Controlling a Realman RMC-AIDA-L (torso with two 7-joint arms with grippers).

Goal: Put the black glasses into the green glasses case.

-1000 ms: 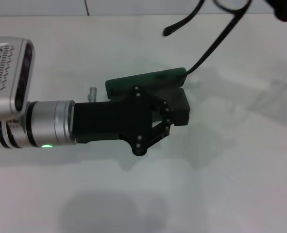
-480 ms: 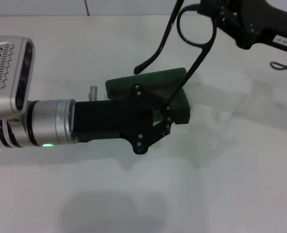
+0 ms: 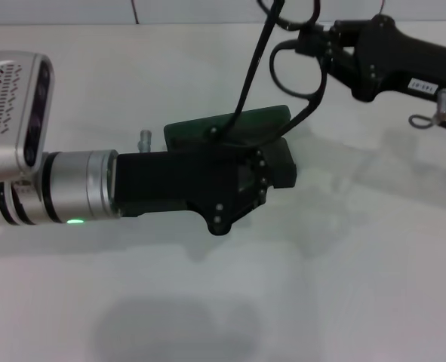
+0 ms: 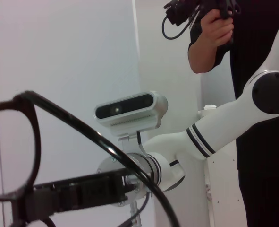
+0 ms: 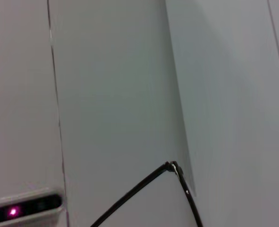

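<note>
Steadying comes first: the left gripper (image 3: 241,185) is high above the table at the green glasses case (image 3: 230,130), fingers apparently clamped on its near edge, though its body hides the contact; it should hold firm. To the right, the right gripper (image 3: 321,47) pinches the black glasses (image 3: 294,72) by the frame above the case; lower gently, temple tips first.

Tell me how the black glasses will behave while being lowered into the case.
The black glasses look light and thin-framed; the long temples dangling from the right end effector may swing or snag the green glasses case.
</note>
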